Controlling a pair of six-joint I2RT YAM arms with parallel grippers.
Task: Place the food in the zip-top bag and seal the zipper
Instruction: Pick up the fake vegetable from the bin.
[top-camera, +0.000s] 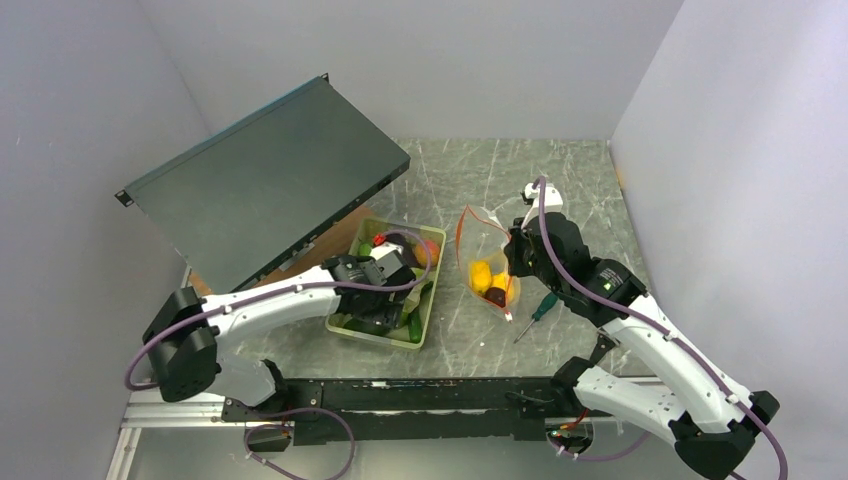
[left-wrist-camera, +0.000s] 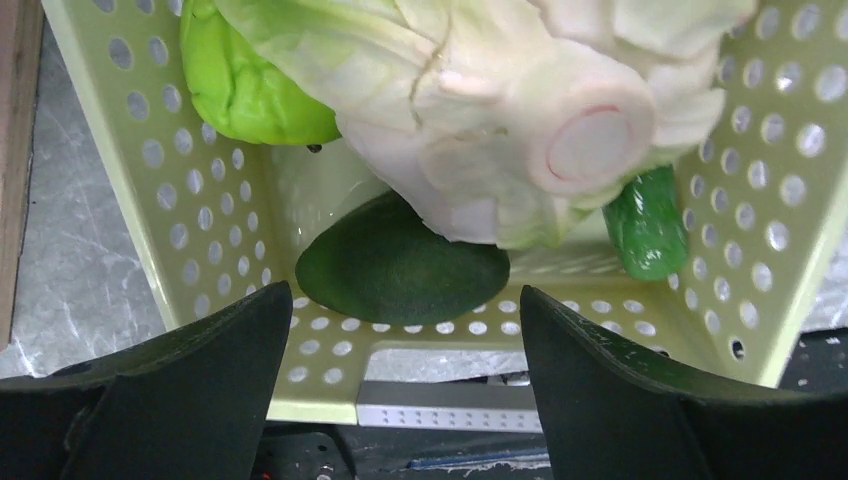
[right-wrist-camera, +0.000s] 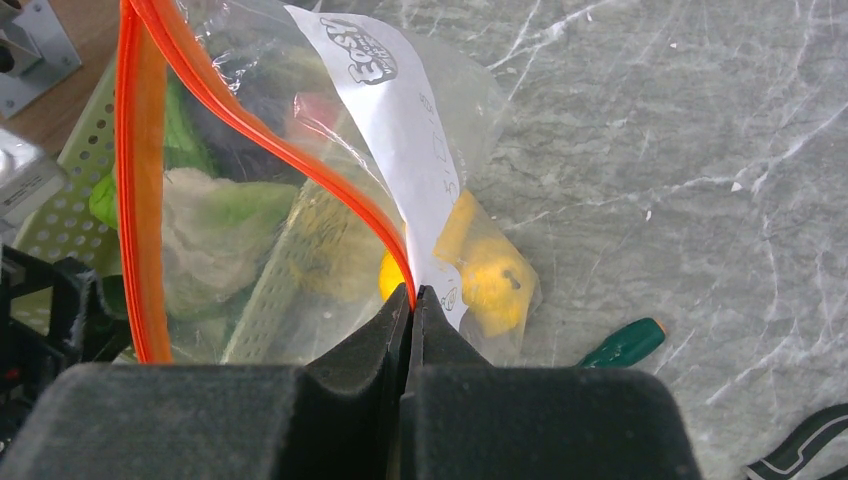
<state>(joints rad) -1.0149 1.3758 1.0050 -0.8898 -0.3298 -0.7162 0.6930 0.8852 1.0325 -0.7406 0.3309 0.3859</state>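
Right pincer (right-wrist-camera: 410, 300) clamps the zip-top bag (right-wrist-camera: 240, 220) rim, left pincer (left-wrist-camera: 400, 300) gapes above the tray (left-wrist-camera: 190, 210); thin film may slip, collapsing the mouth.

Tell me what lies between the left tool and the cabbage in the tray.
A dark green avocado lies in the tray between the open left tool and the cabbage; the left wrist view shows it.
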